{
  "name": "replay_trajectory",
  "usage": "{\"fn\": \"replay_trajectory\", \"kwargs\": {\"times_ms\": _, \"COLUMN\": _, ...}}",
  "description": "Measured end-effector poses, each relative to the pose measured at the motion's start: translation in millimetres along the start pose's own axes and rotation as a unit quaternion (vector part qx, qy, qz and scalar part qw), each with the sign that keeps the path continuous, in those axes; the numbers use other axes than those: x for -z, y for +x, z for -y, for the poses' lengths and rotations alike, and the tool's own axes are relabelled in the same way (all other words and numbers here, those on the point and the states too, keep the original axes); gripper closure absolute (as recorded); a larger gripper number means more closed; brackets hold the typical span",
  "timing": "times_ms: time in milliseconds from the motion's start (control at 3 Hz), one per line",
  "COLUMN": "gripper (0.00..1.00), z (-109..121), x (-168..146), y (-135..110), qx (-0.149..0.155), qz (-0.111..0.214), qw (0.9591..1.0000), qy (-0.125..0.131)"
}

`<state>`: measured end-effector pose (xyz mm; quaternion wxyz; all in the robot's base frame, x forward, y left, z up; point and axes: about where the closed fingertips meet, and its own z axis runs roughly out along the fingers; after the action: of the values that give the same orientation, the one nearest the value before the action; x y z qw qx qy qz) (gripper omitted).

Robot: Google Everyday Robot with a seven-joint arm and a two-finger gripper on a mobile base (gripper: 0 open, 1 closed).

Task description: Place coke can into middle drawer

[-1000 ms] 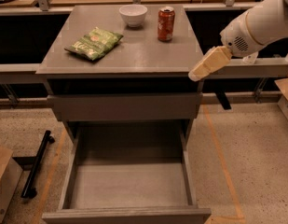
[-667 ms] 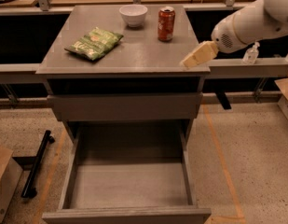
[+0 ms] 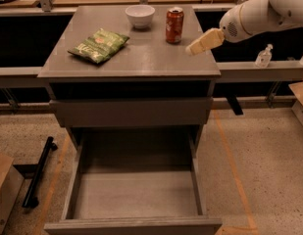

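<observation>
The coke can (image 3: 174, 25), red with a silver top, stands upright at the back right of the grey cabinet top (image 3: 141, 58). My gripper (image 3: 194, 48) hangs over the right edge of the cabinet top, just right of and slightly in front of the can, apart from it and holding nothing. The white arm reaches in from the upper right. The middle drawer (image 3: 136, 192) is pulled out below, an open grey tray with a bare floor.
A white bowl (image 3: 140, 15) stands left of the can and a green chip bag (image 3: 98, 44) lies on the left of the top. The other drawer's flat front (image 3: 131, 112) is shut. A clear bottle (image 3: 264, 56) stands on the right ledge. A black bar (image 3: 39, 171) lies on the floor at left.
My gripper has moved left and away from the camera, from beside the cabinet's right edge to close beside the coke can. The can, bowl, bag and drawer have not moved.
</observation>
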<state>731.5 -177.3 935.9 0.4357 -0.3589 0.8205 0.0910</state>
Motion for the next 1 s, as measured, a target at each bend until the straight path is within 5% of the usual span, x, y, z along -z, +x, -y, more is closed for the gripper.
{"fn": "replay_trajectory", "kwargs": {"times_ms": 333, "gripper": 0.00, "z": -0.1, "x": -5.6, "y": 4.9, "qx": -0.011, "qz": -0.005, "qw": 0.9999, "qy": 0.007}}
{"fn": "replay_trajectory", "kwargs": {"times_ms": 1000, "gripper": 0.00, "z": 30.3, "x": -59.2, "y": -22.8, "qx": -0.017, "qz": 0.042, "qw": 0.9974, "qy": 0.056}}
